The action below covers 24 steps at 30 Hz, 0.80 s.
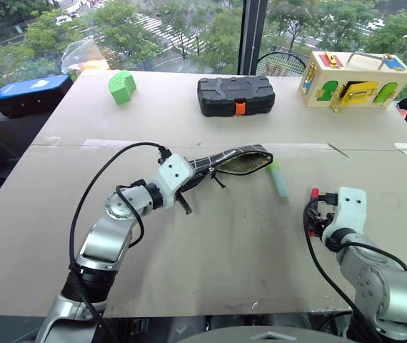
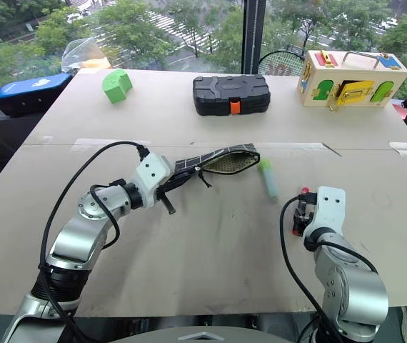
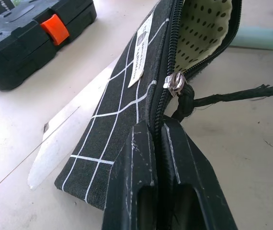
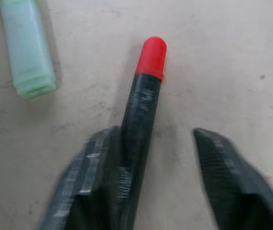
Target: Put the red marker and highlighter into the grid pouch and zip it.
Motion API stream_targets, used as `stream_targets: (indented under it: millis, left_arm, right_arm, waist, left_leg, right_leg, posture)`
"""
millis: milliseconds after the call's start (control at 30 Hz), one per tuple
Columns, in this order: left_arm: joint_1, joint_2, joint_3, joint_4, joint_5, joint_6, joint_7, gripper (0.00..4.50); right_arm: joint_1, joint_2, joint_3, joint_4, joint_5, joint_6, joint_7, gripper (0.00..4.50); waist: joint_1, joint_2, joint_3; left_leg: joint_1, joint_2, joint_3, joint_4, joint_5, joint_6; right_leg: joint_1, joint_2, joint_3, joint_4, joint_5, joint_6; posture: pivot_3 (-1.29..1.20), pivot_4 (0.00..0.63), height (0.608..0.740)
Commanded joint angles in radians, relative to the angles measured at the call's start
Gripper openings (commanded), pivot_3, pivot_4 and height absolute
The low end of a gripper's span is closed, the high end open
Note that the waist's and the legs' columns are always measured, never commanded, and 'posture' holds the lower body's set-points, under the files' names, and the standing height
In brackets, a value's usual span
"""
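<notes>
Centre frame, your left gripper [image 3: 158, 132] pinches the black white-gridded fabric pouch [image 1: 233, 160], holding its mouth open; lower right, your right gripper [image 4: 158, 143] straddles the black red-capped marker [image 4: 143, 100], jaws apart.

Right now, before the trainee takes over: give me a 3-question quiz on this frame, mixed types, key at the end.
1. True or false: the pouch is zipped shut.
2. Which claw is clamped on the pouch's edge? A) left claw B) right claw C) neither
3. Fill in: the red marker lies against one finger of the open right claw, its cap pointing ____ from the wrist.

Key
1. False. Its mouth gapes, showing the dotted lining, with the zipper slider partway along.
2. A. The left claw is shut on the pouch.
3. Away. The highlighter lies apart on the table, near the pouch's mouth.
</notes>
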Motion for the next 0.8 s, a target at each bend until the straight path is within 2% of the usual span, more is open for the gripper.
stream_targets:
  millis: [33,167,267,367,467,567,667,733,800]
  left_arm:
    - [-0.004,-0.001,0.003,-0.030,0.004,-0.020,0.010,0.00]
    - [0.001,-0.002,0.002,-0.034,0.004,-0.018,0.016,0.00]
    - [0.006,-0.001,0.001,-0.038,0.005,-0.020,0.019,0.00]
    - [0.007,0.000,0.000,-0.040,0.006,-0.025,0.019,0.00]
    - [0.012,0.001,0.002,-0.046,0.004,-0.027,0.019,0.00]
    - [0.011,0.003,0.001,-0.049,0.002,-0.028,0.015,0.00]
    - [-0.001,0.009,-0.006,-0.040,0.005,-0.036,0.004,0.00]
    - [-0.010,0.015,-0.012,-0.032,0.011,-0.046,-0.004,0.00]
    - [-0.020,0.016,-0.023,-0.026,0.016,-0.054,-0.007,0.00]
  right_arm:
    - [0.009,0.019,-0.022,0.043,0.001,0.022,-0.009,3.38]
    - [0.001,0.011,-0.015,0.072,0.012,0.009,0.000,3.38]
    - [0.010,-0.024,0.012,0.089,0.004,-0.008,-0.004,2.78]
    - [0.027,-0.073,0.039,0.065,0.006,-0.014,0.005,1.40]
    - [0.035,-0.155,0.032,-0.009,0.032,0.024,0.052,0.32]
    - [0.019,-0.307,-0.006,-0.102,0.116,0.060,0.191,0.25]
    - [-0.086,-0.561,-0.028,-0.176,0.268,0.081,0.421,0.25]
    - [-0.207,-0.722,0.023,-0.167,0.343,0.067,0.526,0.25]
    - [-0.325,-0.851,0.144,-0.113,0.357,0.008,0.567,0.25]
  waist:
    - [-0.001,0.000,0.000]
    - [-0.003,0.000,0.000]
    - [-0.004,0.000,0.000]
    - [-0.004,0.000,0.000]
    - [-0.001,0.001,0.000]
    - [0.005,0.004,0.003]
    - [0.002,0.009,0.006]
    - [-0.010,0.015,0.011]
    - [-0.007,0.011,0.009]
  left_leg:
    - [0.000,0.000,0.000,0.000,0.000,0.000]
    - [0.000,0.000,0.000,0.000,0.000,0.000]
    - [0.000,0.000,0.000,0.000,0.000,0.000]
    - [0.000,0.000,0.001,0.000,0.000,0.000]
    - [0.000,0.000,0.000,0.000,0.000,0.000]
    - [-0.002,0.000,-0.001,0.000,0.000,0.000]
    - [-0.003,-0.001,-0.001,0.000,0.000,0.001]
    - [-0.003,-0.001,0.000,-0.001,-0.001,0.002]
    - [0.000,-0.001,0.000,-0.001,-0.003,0.006]
  right_leg:
    - [0.000,0.000,0.000,0.000,0.000,0.000]
    - [0.000,0.000,0.000,0.000,0.000,0.000]
    - [0.000,0.000,0.000,0.000,0.000,0.000]
    - [0.000,0.000,0.001,0.000,0.000,0.000]
    - [0.000,0.000,0.001,0.000,0.000,0.000]
    - [0.000,-0.001,0.000,-0.002,0.000,0.000]
    - [0.000,0.000,0.000,-0.004,0.000,0.000]
    - [-0.001,0.000,-0.001,-0.005,0.000,0.000]
    - [0.000,0.000,-0.001,-0.004,0.000,0.000]
  posture:
    - [0.00,0.150,0.740]
    - [0.00,0.150,0.740]
    - [0.00,0.150,0.740]
    - [0.00,0.150,0.740]
    - [0.00,0.150,0.740]
    - [0.00,0.150,0.740]
    - [0.00,0.150,0.740]
    - [0.00,0.150,0.740]
    - [0.00,0.150,0.740]
